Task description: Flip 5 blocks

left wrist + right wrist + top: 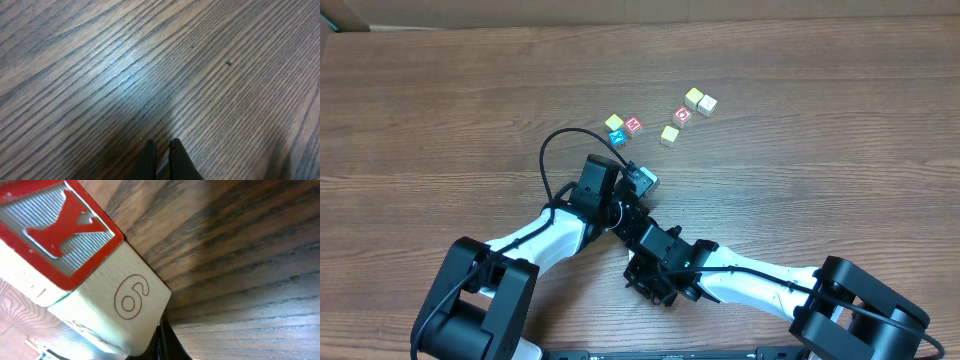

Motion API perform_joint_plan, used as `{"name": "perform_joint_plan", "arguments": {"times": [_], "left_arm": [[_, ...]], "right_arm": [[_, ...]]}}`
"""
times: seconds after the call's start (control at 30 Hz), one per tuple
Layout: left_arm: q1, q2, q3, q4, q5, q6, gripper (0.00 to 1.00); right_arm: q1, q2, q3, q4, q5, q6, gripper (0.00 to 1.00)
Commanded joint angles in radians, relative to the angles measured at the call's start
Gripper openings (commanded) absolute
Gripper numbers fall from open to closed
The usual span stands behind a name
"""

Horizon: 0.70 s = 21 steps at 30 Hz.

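Several small blocks lie at the far middle of the table: a yellow one (614, 121), a red one (633, 124), a blue one (616, 137), a pale green one (669, 134), a red one (683, 115) and two pale ones (693, 97) (707, 104). Another pale block (644, 180) sits where both arms meet. Close up, two touching blocks show a red "Y" face and a "6". My right gripper (163, 332) is shut, its tips against the "6" block's lower edge. My left gripper (161, 146) is shut over bare wood, holding nothing.
The left arm (550, 235) and right arm (750, 275) cross near the table's middle, with a black cable (548, 160) looping beside them. Wood-grain tabletop (150, 65) stretches all around.
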<state>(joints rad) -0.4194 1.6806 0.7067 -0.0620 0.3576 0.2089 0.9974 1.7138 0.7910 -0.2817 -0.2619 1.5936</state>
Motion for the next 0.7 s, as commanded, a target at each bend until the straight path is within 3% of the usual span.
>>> {"name": "perform_joint_plan", "arguments": {"times": [0.0, 0.67], "left_arm": [[-0.011, 0.019, -0.021, -0.007, -0.036, -0.014, 0.04], [0.008, 0.019, -0.021, 0.034, -0.057, -0.032, 0.04]], "right_arm": [[0.007, 0.014, -0.005, -0.015, 0.041, 0.008, 0.04], [0.006, 0.014, -0.005, -0.015, 0.044, 0.008, 0.04]]}}
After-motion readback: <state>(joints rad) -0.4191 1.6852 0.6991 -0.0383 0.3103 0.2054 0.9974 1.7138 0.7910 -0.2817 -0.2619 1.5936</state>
